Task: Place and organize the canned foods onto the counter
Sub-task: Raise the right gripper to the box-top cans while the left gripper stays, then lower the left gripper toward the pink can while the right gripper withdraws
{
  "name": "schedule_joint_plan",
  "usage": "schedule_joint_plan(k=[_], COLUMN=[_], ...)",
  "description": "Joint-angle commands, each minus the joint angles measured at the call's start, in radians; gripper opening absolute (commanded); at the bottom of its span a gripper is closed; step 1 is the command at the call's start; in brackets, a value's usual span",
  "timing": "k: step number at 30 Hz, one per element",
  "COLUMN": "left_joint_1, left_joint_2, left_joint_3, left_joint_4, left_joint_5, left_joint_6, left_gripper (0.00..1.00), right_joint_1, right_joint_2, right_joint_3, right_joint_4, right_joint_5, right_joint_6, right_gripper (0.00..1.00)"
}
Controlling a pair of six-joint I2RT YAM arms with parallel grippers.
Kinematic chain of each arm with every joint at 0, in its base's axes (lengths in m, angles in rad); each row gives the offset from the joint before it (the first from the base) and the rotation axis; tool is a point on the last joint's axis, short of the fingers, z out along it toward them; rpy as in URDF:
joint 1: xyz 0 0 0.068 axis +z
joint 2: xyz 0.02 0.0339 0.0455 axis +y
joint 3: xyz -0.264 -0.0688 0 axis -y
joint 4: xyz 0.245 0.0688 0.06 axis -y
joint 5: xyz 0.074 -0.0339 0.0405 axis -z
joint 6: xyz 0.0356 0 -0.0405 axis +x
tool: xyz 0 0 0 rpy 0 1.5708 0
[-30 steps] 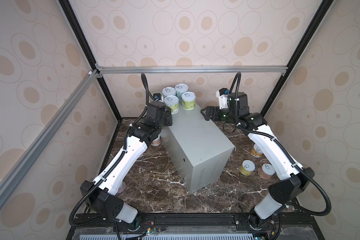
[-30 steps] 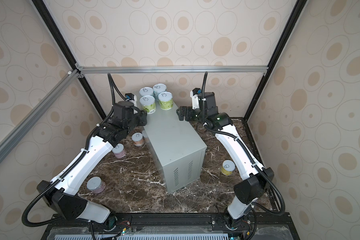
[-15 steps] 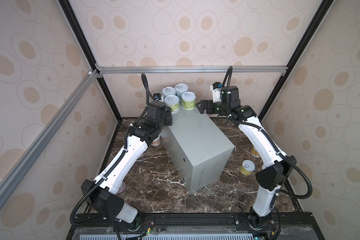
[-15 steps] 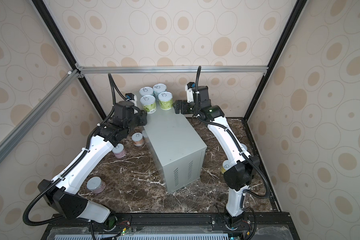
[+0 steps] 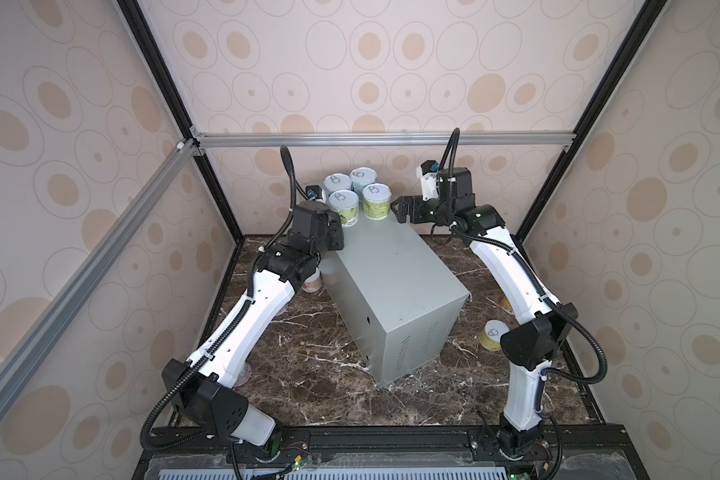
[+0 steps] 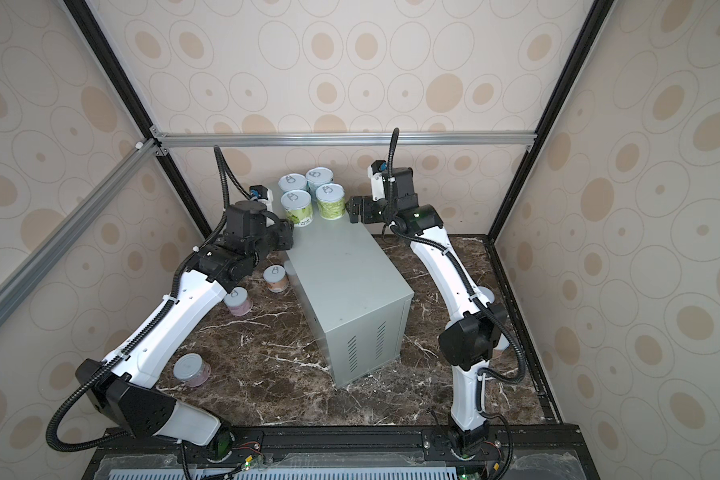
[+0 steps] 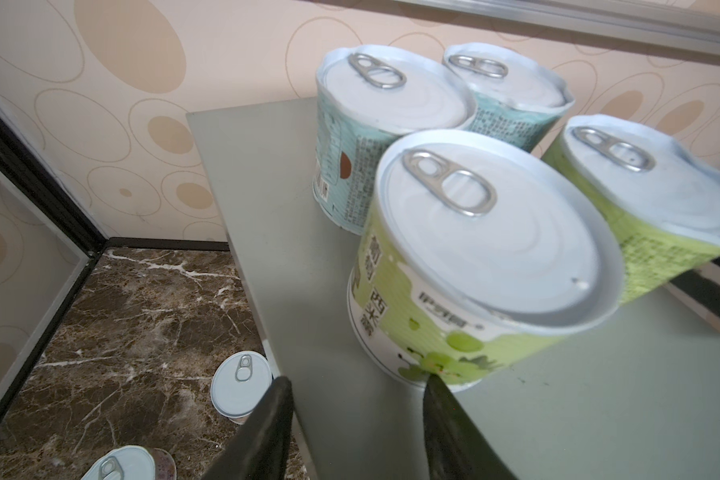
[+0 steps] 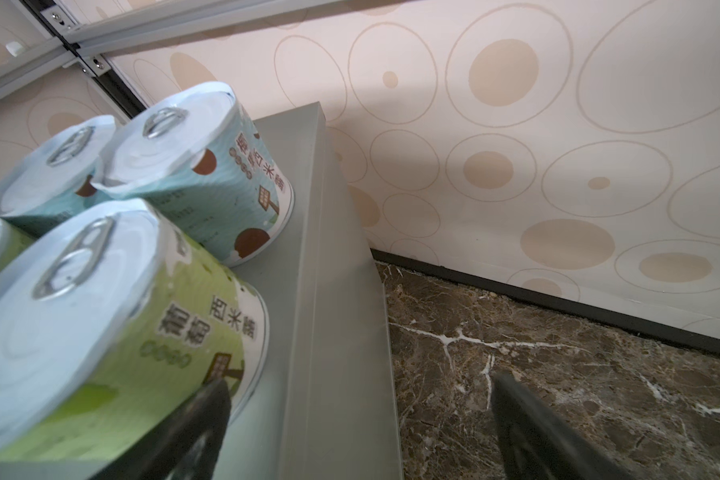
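Cans left of the counter [image 6: 341, 266] stand upright on the marble floor [image 6: 267, 361]: a near pink can [image 6: 192, 368] beside the left arm [image 6: 163, 328], a far pink can [image 6: 238, 300] partly under that arm, and an orange can [image 6: 276, 278] just beside the counter's side wall. The left gripper [image 7: 354, 384] straddles the counter's left edge near its far end. Its jaws are partly apart, narrower than the other's, with nothing between them. One fingertip [image 7: 439, 403] sits at the foot of the left green can [image 7: 487, 266], and I cannot tell whether it touches.

On the counter's far end four cans stand upright in a tight square: a teal can [image 5: 336, 185] and a second teal can [image 5: 362, 178] at the back, the left green can and a right green can [image 5: 376, 198] in front. The right gripper [image 5: 396, 210] is at the counter's far-right edge, just beside the right green can, jaws wide and empty. One finger [image 8: 206, 411] overlaps that can's base and the other is out over the floor.

Right of the counter, a yellow can [image 5: 492, 333] stands on the floor beside the right arm [image 5: 512, 270], and another can [image 5: 506, 306] shows only a sliver behind that arm.
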Motion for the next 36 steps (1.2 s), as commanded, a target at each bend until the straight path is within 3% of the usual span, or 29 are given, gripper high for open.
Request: schedule_joint_plan(k=[1, 13, 21, 36], left_joint_1=[0.001, -0.003, -0.002, -0.001], left_joint_2=[-0.007, -0.001, -0.046, -0.320], left_joint_3=[0.018, 0.022, 0.029, -0.131], left_joint_4=[0.055, 0.061, 0.033, -0.056], left_joint_5=[0.074, 0.086, 0.048, -0.046], left_joint_6=[0.002, 0.014, 0.014, -0.008], left_gripper=[0.50, 0.50, 0.52, 0.93], right_joint_1=[-0.005, -0.006, -0.036, -0.047], right_joint_2=[0.012, -0.026, -0.120, -0.499], right_joint_3=[0.030, -0.041, -0.114, -0.429], right_joint_4=[0.004, 0.035, 0.025, -0.022], right_joint_5=[-0.054, -0.088, 0.009, 0.142], right_joint_6=[-0.045, -0.064, -0.005, 0.044], right_gripper=[1.00, 1.00, 1.00, 0.99])
